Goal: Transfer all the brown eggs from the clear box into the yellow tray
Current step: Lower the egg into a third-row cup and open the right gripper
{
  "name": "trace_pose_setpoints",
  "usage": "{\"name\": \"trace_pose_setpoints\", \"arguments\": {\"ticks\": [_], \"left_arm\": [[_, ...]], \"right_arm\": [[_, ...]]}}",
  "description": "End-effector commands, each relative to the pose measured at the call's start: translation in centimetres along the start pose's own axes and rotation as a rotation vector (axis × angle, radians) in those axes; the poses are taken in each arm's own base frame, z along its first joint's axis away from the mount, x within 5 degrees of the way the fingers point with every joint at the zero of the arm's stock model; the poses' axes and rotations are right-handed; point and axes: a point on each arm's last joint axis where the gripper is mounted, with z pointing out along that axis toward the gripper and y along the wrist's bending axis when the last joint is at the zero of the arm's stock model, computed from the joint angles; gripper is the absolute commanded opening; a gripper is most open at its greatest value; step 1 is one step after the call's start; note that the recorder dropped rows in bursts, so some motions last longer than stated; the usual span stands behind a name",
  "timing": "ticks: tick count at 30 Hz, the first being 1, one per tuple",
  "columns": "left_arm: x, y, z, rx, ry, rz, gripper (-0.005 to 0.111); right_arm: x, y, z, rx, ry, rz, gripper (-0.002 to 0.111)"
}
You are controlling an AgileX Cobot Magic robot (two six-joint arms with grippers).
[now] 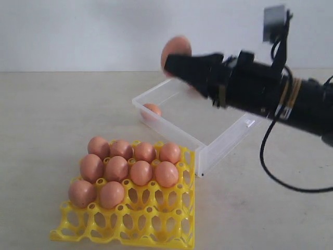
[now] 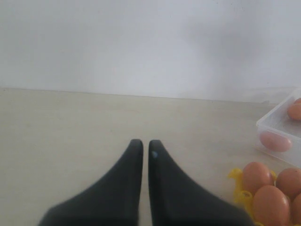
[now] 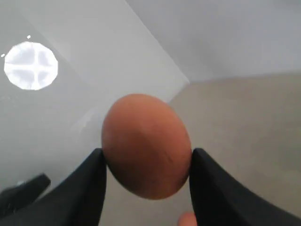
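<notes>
My right gripper [image 1: 171, 61] is shut on one brown egg [image 1: 177, 46], held in the air above the far side of the clear box [image 1: 229, 138]. In the right wrist view that egg [image 3: 146, 143] fills the gap between the two black fingers of the gripper [image 3: 146, 157]. Another brown egg [image 1: 151, 110] lies in the box's left corner. The yellow tray [image 1: 156, 219] sits in front of the box with several brown eggs [image 1: 141, 172] in its back rows. My left gripper [image 2: 146, 145] is shut on nothing, high over bare table left of the tray [image 2: 237, 181].
The tray's front row of cups [image 1: 145, 226] stands empty. A black cable [image 1: 270, 161] hangs from the right arm down to the table, right of the box. The left wrist view shows two eggs [image 2: 275, 141] in the box [image 2: 277, 120].
</notes>
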Motion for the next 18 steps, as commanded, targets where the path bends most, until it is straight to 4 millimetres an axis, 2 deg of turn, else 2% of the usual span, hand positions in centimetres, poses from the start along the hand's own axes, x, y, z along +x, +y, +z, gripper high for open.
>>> {"name": "trace_pose_setpoints", "arguments": {"ticks": [1,9,18], "left_arm": [[0.0,0.0,0.0,-0.005,-0.006,-0.001,0.004],[0.0,0.0,0.0,-0.005,-0.006,-0.001,0.004],[0.0,0.0,0.0,-0.005,-0.006,-0.001,0.004]], "right_arm": [[4.4,-0.3,0.4,-0.037,0.159,0.082,0.000],[8.3,1.4,1.8,-0.152,0.352,0.059,0.000],[12.3,2.1,3.6,0.041,0.603,-0.138,0.000]]}}
